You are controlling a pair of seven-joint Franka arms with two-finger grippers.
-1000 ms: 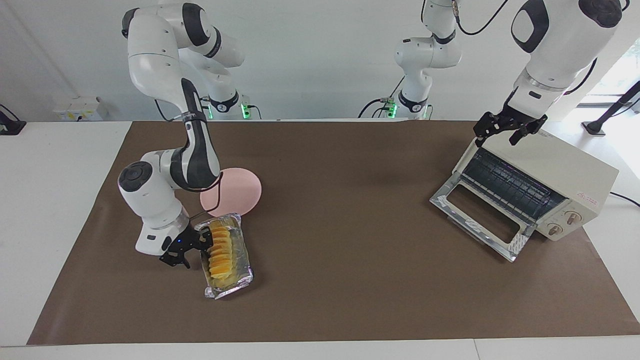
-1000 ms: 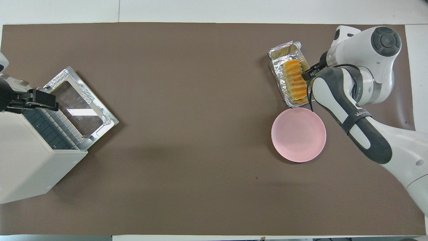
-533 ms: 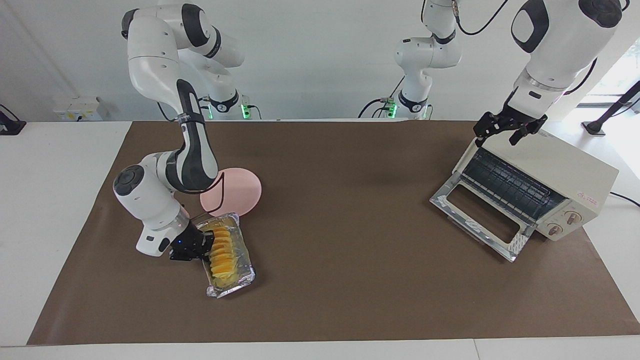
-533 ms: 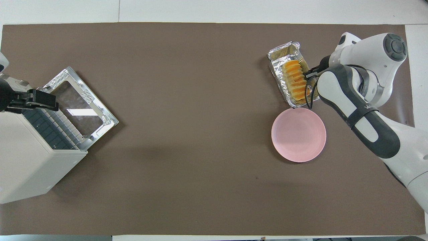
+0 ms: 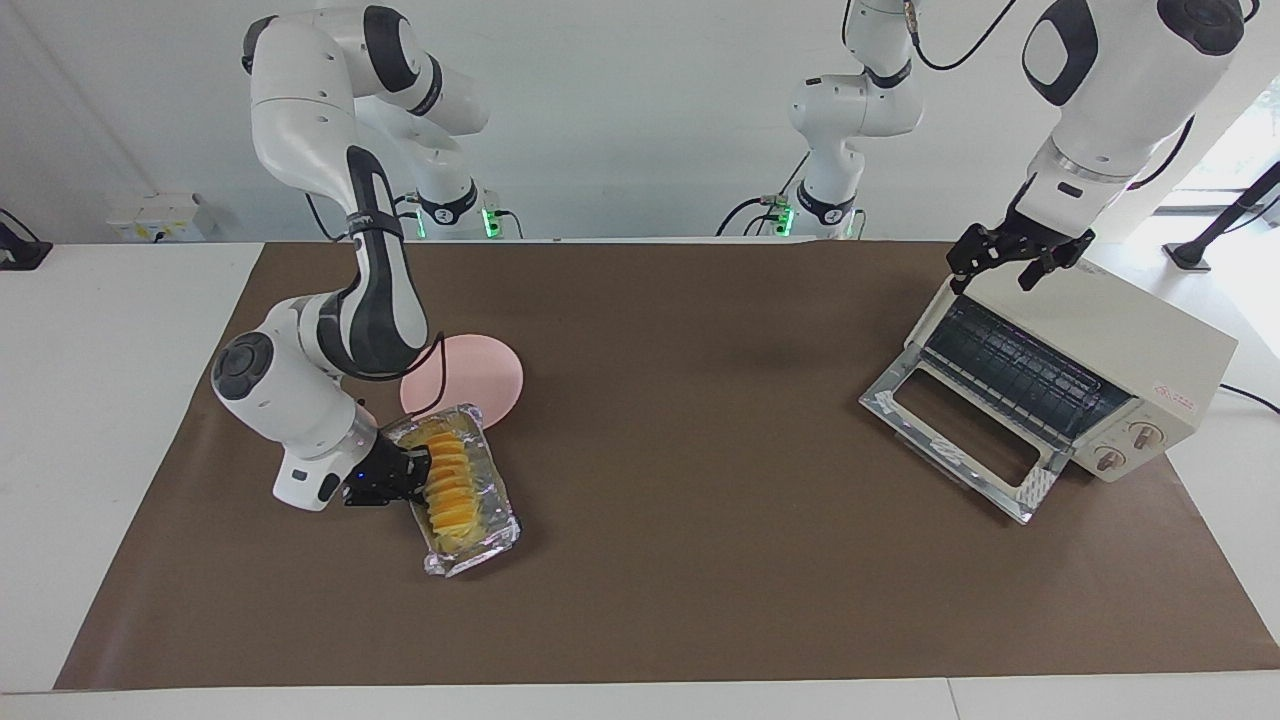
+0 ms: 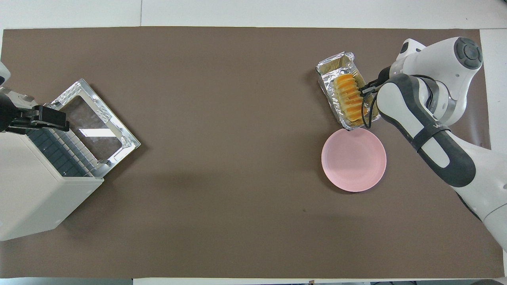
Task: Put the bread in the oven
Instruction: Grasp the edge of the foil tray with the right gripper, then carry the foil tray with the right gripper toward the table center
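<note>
The yellow-orange ridged bread (image 5: 450, 485) (image 6: 349, 97) lies in a crinkled foil tray (image 5: 497, 492) (image 6: 329, 88) at the right arm's end of the table. My right gripper (image 5: 408, 472) (image 6: 364, 90) is low at the tray's long side, shut on its side wall next to the bread. The tray sits tilted and turned. The cream-white oven (image 5: 1110, 335) (image 6: 27, 194) stands at the left arm's end with its glass door (image 5: 960, 430) (image 6: 95, 126) dropped open and the rack showing. My left gripper (image 5: 1005, 262) (image 6: 51, 118) hangs open over the oven's top front corner and waits.
A round pink plate (image 5: 485, 375) (image 6: 353, 159) lies beside the tray, nearer to the robots. A brown mat (image 5: 680, 400) covers the table between the tray and the oven.
My right gripper has closed in on the tray's side, and the tray with the bread has turned and shifted a little with it. The left arm has not moved.
</note>
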